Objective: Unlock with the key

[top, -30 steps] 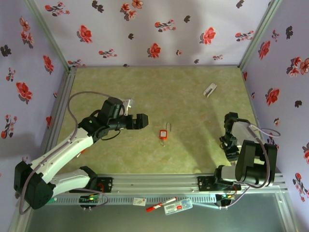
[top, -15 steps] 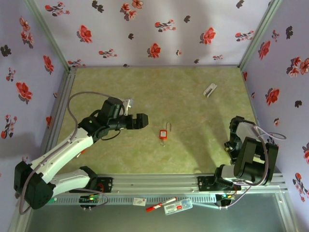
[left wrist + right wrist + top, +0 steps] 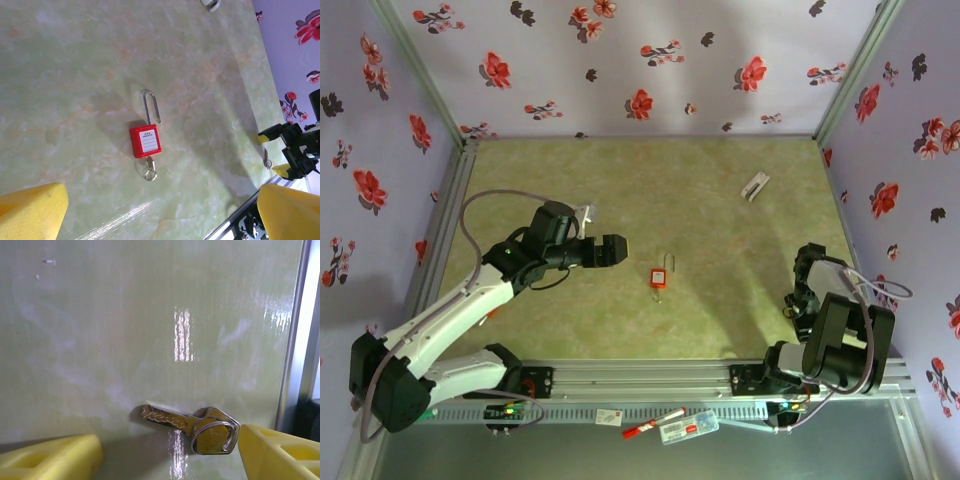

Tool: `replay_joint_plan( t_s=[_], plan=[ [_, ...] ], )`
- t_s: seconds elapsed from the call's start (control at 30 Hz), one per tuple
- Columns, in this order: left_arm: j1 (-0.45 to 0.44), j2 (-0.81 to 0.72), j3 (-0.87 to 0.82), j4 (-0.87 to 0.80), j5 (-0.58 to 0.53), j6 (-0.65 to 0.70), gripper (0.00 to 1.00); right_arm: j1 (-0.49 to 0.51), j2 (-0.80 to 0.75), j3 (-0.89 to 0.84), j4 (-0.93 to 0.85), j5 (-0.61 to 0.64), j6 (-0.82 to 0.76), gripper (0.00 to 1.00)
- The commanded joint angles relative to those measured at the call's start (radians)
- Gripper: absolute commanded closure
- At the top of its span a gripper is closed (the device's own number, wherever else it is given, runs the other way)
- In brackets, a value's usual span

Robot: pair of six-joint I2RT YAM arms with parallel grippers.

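The key [image 3: 192,426], a small metal key with a ring through its head, lies flat on the green table. My right gripper [image 3: 170,456] is open low over it, one yellow finger [image 3: 50,457] on each side and neither touching it. That key [image 3: 267,160] also lies beside the right gripper [image 3: 794,302] in the left wrist view. A red padlock [image 3: 145,141] lies mid-table with its wire shackle [image 3: 150,106] swung free; a second small key with a ring [image 3: 149,170] sticks out of its bottom. My left gripper [image 3: 162,215] hovers open left of the padlock [image 3: 660,277].
A small white clip-like piece [image 3: 755,185] lies at the far right of the table. The metal frame rail [image 3: 300,340] runs close beside the right gripper. Flowered walls enclose the table on three sides.
The right arm has drawn back toward its base and settled lower over the key. The left arm and the padlock have not moved.
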Motion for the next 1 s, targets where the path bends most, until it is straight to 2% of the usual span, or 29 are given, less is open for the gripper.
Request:
replay_joint_plan(
  t_s=[0.0, 0.3, 0.63, 0.7, 0.9, 0.97],
  plan=[
    [0.007, 0.002, 0.024, -0.011, 0.0, 0.01, 0.03, -0.008, 0.044, -0.114, 0.131, -0.004, 0.04, 0.24],
    [0.006, 0.016, 0.008, 0.007, 0.0, 0.006, 0.03, 0.016, 0.018, -0.138, 0.274, -0.082, 0.021, 0.29],
    [0.007, 0.026, 0.0, 0.04, -0.002, 0.006, 0.03, 0.166, 0.061, 0.025, 0.186, -0.019, -0.013, 0.27],
    [0.007, 0.022, -0.01, 0.046, 0.0, 0.004, 0.03, 0.189, 0.075, 0.049, 0.184, -0.026, -0.014, 0.32],
    [0.009, -0.009, -0.043, 0.061, 0.0, -0.005, 0.03, 0.239, 0.093, 0.019, 0.21, -0.044, 0.075, 0.32],
    [0.009, -0.024, -0.054, 0.061, -0.002, -0.006, 0.03, 0.239, 0.065, -0.007, 0.22, -0.037, 0.082, 0.36]
  ],
)
